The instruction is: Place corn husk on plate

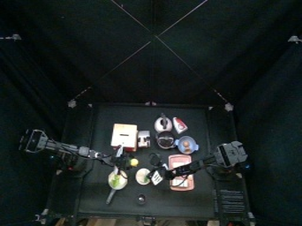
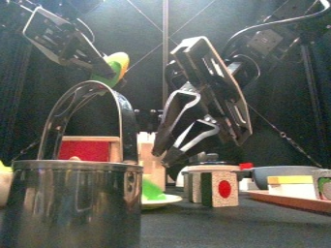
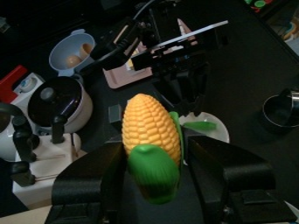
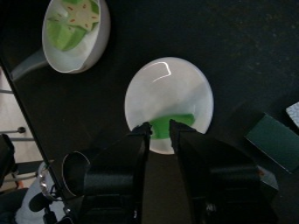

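My left gripper [image 3: 152, 162] is shut on a yellow corn cob [image 3: 152, 129] with a green base and holds it up in the air; it also shows at the upper left of the front view [image 2: 116, 68]. A green corn husk [image 4: 176, 122] lies low over the near rim of a white plate [image 4: 170, 79]. My right gripper [image 4: 163, 133] points down at the plate with its jaws slightly apart at the husk. In the left wrist view the husk [image 3: 197, 125] rests on the plate [image 3: 222, 136] just behind the cob.
A white bowl [image 4: 73, 31] of green and pale pieces stands beside the plate. A steel pot [image 2: 72, 199] with a raised handle stands at the front left. A cube with a red dot [image 2: 223, 186], a red box [image 2: 88, 150] and a white cup [image 3: 73, 51] stand around.
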You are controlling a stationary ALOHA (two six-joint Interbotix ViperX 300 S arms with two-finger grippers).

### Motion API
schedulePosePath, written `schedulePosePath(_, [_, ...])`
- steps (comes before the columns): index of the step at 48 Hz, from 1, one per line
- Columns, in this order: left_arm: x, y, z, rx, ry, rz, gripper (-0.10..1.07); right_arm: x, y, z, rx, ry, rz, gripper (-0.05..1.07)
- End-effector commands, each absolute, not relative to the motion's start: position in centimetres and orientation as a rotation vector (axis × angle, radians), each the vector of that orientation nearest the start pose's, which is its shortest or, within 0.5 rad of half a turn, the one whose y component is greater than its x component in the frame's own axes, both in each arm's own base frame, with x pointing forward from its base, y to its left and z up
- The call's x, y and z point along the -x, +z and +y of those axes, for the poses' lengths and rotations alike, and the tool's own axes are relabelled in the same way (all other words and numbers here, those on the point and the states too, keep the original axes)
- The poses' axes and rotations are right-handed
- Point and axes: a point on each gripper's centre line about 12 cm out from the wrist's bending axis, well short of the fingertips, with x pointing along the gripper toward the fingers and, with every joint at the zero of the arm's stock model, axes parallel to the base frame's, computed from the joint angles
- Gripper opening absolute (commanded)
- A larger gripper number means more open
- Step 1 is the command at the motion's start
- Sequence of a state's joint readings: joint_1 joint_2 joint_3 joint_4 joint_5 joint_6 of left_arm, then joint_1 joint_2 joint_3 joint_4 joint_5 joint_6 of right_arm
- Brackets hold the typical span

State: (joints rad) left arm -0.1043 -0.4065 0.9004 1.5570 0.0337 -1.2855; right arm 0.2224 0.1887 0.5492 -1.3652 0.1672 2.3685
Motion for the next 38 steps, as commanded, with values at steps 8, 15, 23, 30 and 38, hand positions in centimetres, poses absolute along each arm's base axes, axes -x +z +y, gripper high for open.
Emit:
schedulePosePath(8, [-30.5,23.3,-2.7,-0.293,-0.128,0.467,0.77,-41.8,14.0,7.2,-0.815,-0.323,0.676,0.67])
schedulePosePath(15, [-30.4,23.3,-2.7,-0.293,-0.13,0.468,0.77,-41.9,14.0,7.4,-0.812,-0.317,0.677,0.67])
schedulePosePath(23, [-30.4,23.3,-2.7,-0.293,-0.128,0.469,0.77,-41.8,14.3,7.3,-0.801,-0.313,0.669,0.67])
schedulePosePath(30, [-30.4,23.1,-2.7,-0.289,-0.13,0.472,0.77,-41.9,14.9,7.1,-0.786,-0.308,0.653,0.67])
schedulePosePath(38, [-30.3,23.0,-2.7,-0.276,-0.129,0.476,0.77,-41.9,17.0,6.6,-0.744,-0.296,0.594,0.67])
